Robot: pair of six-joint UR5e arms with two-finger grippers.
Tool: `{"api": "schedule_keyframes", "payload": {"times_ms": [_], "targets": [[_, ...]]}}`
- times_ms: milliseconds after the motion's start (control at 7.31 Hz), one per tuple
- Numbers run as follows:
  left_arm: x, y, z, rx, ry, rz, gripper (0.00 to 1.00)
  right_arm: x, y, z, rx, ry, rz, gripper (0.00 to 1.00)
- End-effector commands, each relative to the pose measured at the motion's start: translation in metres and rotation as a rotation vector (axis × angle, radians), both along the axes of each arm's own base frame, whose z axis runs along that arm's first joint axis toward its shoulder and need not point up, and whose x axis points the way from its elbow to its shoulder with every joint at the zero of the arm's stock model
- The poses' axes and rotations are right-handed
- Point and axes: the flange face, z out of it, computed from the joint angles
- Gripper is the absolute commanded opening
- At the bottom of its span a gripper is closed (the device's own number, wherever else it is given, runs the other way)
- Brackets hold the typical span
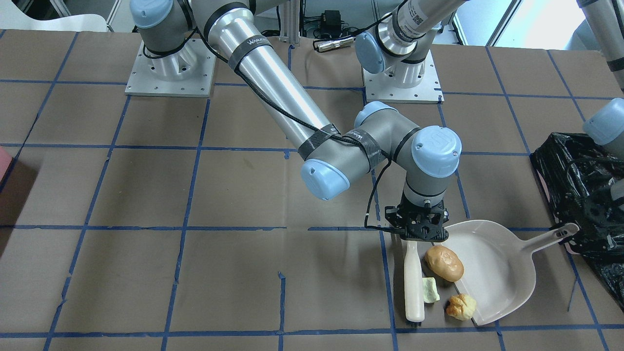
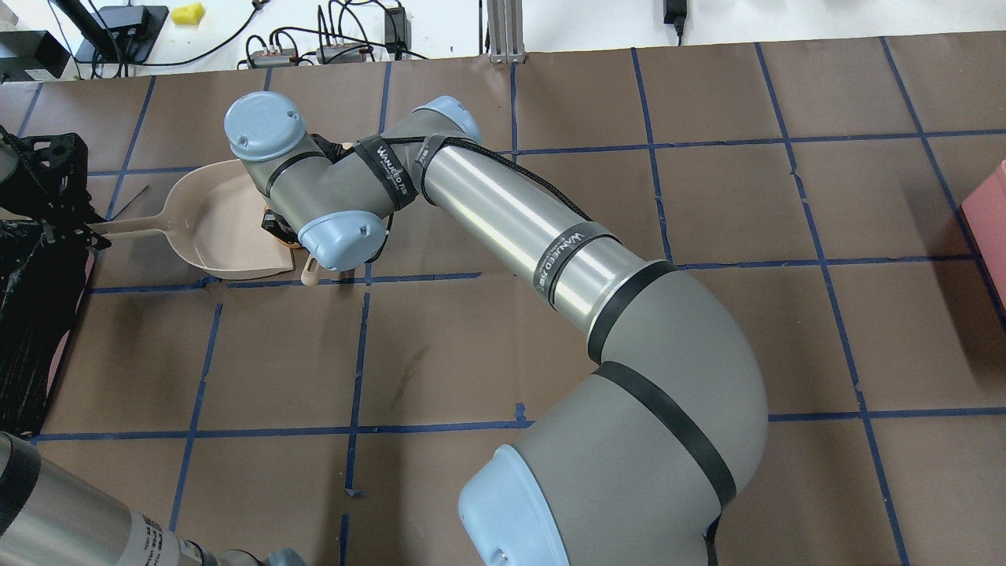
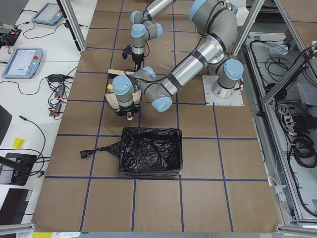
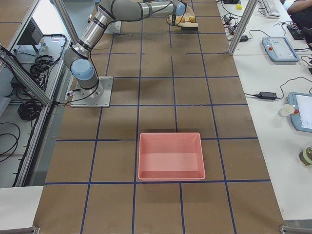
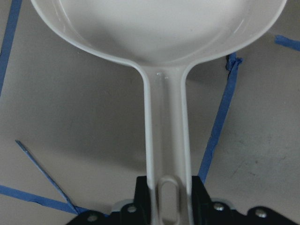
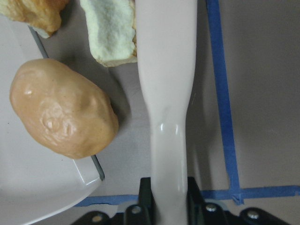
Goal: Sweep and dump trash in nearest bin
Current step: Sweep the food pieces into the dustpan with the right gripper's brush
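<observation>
Black right gripper (image 6: 168, 194) pinches brush (image 6: 166, 70); left gripper (image 5: 167, 194), half cropped, pinches dustpan handle (image 5: 166, 131).

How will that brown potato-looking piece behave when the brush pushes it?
The potato is a smooth rounded oval, so it will probably roll rather than slide. It straddles the dustpan lip, so a light nudge from the brush likely suffices. Its glossy skin suggests firm, not crumbly.

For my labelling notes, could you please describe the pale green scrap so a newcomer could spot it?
Find the black-lined bin and the off-white dustpan beside it. By the dustpan's open edge, the pale green scrap rests against the cream brush, the only green piece between a tan oval and golden lump.
</observation>
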Motion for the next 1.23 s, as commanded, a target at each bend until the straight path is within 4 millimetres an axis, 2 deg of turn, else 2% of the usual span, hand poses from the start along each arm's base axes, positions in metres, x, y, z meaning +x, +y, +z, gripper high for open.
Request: {"api": "schedule_keyframes", "payload": {"times_ms": [0,137,274,821,1094], "targets": [[0.0,0.0,0.0,-0.001,0.0,-0.001,0.0,0.014,0.01,-0.008,-0.006,-0.035,-0.001,0.13],[0.0,0.0,0.0,0.0,0.0,0.001,0.0,0.028,0.02,-0.018,-0.016,-0.049,0.002,0.13],[0.0,0.0,0.0,-0.002,-0.001,0.001,0.0,0.032,0.025,-0.016,-0.016,-0.052,-0.004,0.13],[0.0,0.0,0.001,-0.002,-0.001,0.002,0.0,0.071,0.06,0.008,-0.014,-0.114,-0.035,0.14],[0.0,0.0,0.001,-0.002,0.0,0.002,0.0,0.089,0.078,0.028,0.003,-0.169,-0.057,0.14]]}}
